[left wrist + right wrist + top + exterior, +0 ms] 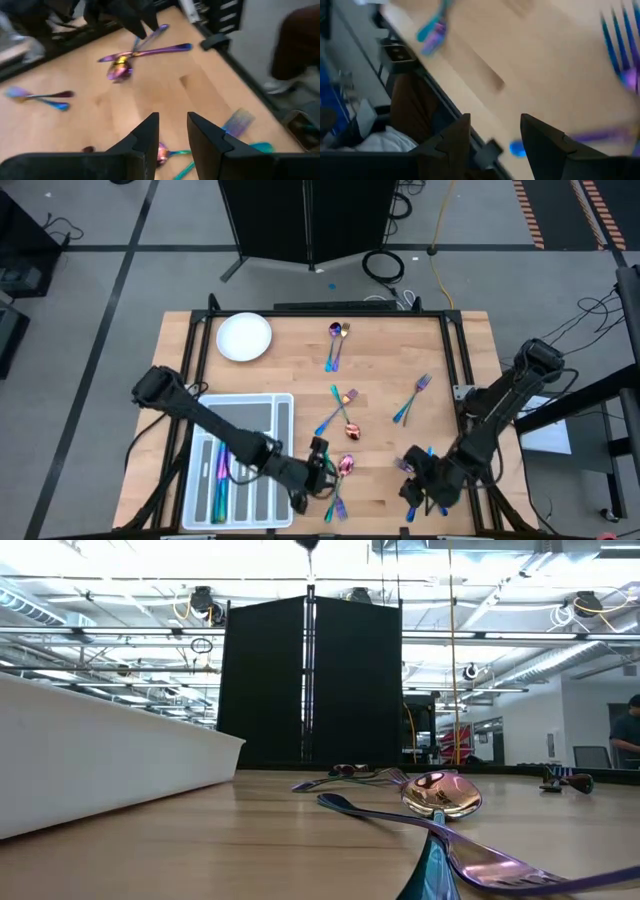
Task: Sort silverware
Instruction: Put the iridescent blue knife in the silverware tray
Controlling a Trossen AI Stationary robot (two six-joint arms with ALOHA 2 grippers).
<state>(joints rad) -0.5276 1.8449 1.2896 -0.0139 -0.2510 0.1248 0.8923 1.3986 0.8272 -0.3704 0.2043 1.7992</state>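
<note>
While hovering well above the near part of the bench point(400, 350), left tool point(172, 120) set to a narrow gap and gripping nothing, with bare wood visible between the fingers. Directly beneath: a pink-bowled spoon point(162, 150) with a teal handle, lying among a fork point(240, 121) and other pieces close by.

Judged as a step still to be done: picking up that spoon. To do it well:

- Lower straight down and straddle the slim handle rather than the bowl.
- Keep the fingers square across it.
- Close only after reaching the wood on both sides.
- Expect a skid or pivot from so flat and thin a piece if nudged by one finger first.
- Stay clear of the overlapping neighbours and lift one piece alone.
- Then carry it to the compartment tray point(240, 402) just beside on the left, already loaded with a few sorted pieces point(220, 475), and match like with like.

Right tool point(492, 122) low over the near right corner of the bench, spread wider and likewise empty, with a blue fork point(620, 50) just beside it and a blue-tipped handle point(517, 148) near the edge.

Farther out: more silverware point(343, 415) scattered over the middle, a crossed pair point(337, 340) toward the far edge, and a white plate point(244, 337) at the far left corner.
</note>
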